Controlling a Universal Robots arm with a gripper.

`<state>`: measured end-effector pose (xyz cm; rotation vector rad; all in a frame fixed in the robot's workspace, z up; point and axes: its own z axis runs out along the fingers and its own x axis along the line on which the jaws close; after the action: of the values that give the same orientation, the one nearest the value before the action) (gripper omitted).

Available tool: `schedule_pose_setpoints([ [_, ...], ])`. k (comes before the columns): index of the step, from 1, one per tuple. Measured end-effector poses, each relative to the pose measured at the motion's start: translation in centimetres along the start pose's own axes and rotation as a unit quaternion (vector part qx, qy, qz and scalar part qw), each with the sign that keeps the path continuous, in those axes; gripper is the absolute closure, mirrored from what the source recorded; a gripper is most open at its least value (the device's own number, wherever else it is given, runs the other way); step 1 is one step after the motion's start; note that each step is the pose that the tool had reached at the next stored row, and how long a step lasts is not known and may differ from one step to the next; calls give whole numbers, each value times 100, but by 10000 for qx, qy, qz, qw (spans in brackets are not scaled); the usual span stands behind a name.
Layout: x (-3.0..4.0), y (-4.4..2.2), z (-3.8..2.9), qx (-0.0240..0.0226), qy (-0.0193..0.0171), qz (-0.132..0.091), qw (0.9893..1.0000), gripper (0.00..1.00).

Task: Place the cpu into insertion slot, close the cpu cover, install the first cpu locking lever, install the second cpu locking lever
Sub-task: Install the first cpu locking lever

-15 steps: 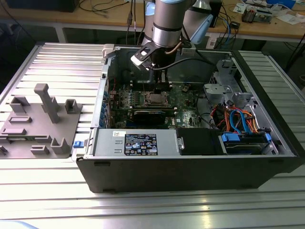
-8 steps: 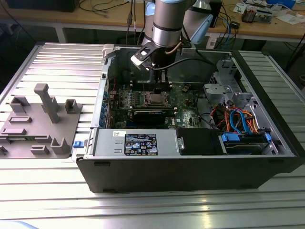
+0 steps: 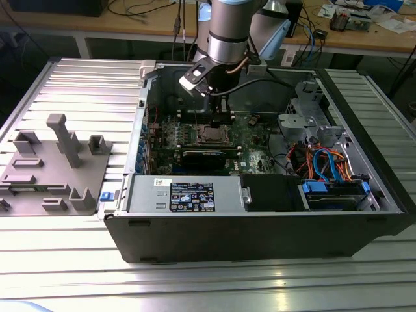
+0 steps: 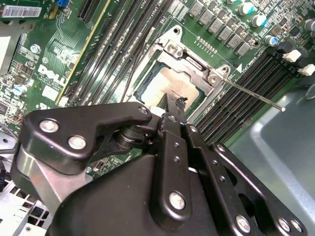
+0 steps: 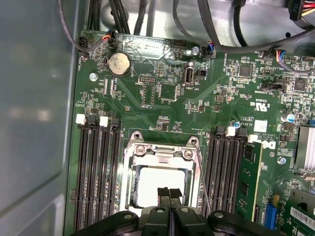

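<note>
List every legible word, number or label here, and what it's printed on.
Blue-and-black sticker on the power supply housing: too small to read.
White label beside it: too small to read.
White markings on the motherboard, in both wrist views: too blurred to read.
Barcode sticker in the second wrist view: unreadable.

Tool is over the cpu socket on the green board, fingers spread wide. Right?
No. The tool is over the insertion slot on the green board, but its fingers are shut together, not spread wide; the first wrist view shows it.
</note>
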<state>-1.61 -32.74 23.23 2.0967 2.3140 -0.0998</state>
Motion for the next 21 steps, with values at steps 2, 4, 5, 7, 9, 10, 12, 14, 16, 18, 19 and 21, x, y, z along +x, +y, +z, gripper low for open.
schedule_pose_setpoints([
  [2,0,0,0,-1,-1,-13,10000,89],
  [4,0,-1,0,-2,-3,-33,10000,89],
  [5,0,-1,0,-2,-3,-45,10000,89],
  [7,0,-1,0,-5,-5,-92,10000,89],
  [9,1,0,1,-6,-25,-131,9999,89],
  [10,0,-1,0,-4,-47,-158,9999,89],
  [12,0,-1,0,-5,-48,-172,9998,89],
  [14,0,-1,0,-7,-49,-204,9998,89],
  [16,0,-1,0,-9,-51,-236,9997,89],
  [18,0,-1,0,-11,-53,-273,9996,89],
  [19,0,-1,0,-12,-53,-282,9996,89],
  [21,0,-1,0,-13,-53,-295,9996,89],
])
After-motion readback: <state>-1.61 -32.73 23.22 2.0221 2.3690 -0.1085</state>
